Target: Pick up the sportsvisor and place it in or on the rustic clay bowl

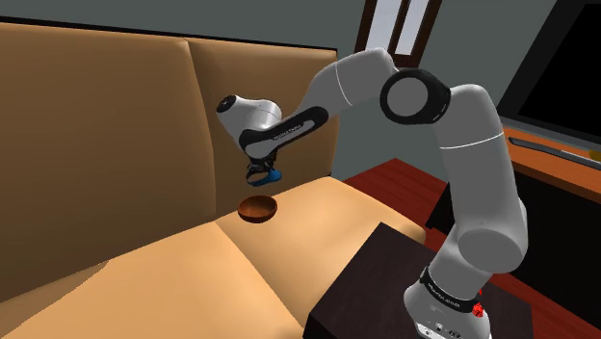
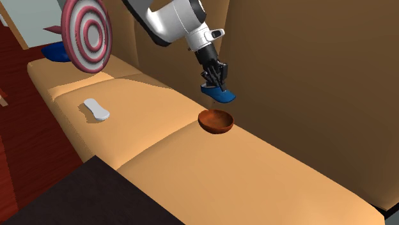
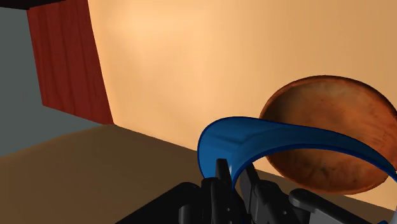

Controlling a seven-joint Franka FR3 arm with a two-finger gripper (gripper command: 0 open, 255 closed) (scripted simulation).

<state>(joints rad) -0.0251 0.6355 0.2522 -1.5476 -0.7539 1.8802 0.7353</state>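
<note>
A: Visor [image 2: 220,94], where?

B: Up off the sofa [image 2: 192,160], pinched in the hand [image 2: 214,82]. Fingers [image 3: 221,181] drawn in narrow on the blue band, clasping it, with the brim slung beneath them.

A: And the bowl [image 2: 216,123]?

B: Down on the sofa seat, close to the backrest. Upright, brown, nothing in it. Almost straight below the visor in both outside views, and apart from it with open air between.

A: Dead centre underneath?

B: Hard to call it that from the wrist view. Seen there off to one side of the fingers, not straight ahead of them. Blue arc sweeping from the fingers out across the bowl's mouth, long axis laid roughly rim to rim.

A: Next move, then?

B: Most likely a descent, plus a small shift toward the bowl's side. Meant to bring the band, and not just the brim, over the hollow. Only then opening up.

A: Risk?

B: Probably catching on the rim. Looks about as long as the mouth is wide, though hard to judge with the visor so much nearer the camera. So may end up lying across the rim rather than down inside. Acceptable either way, given "in or on". Worse if let go with most of the weight outside the rim: could tip off onto the sofa.
</note>
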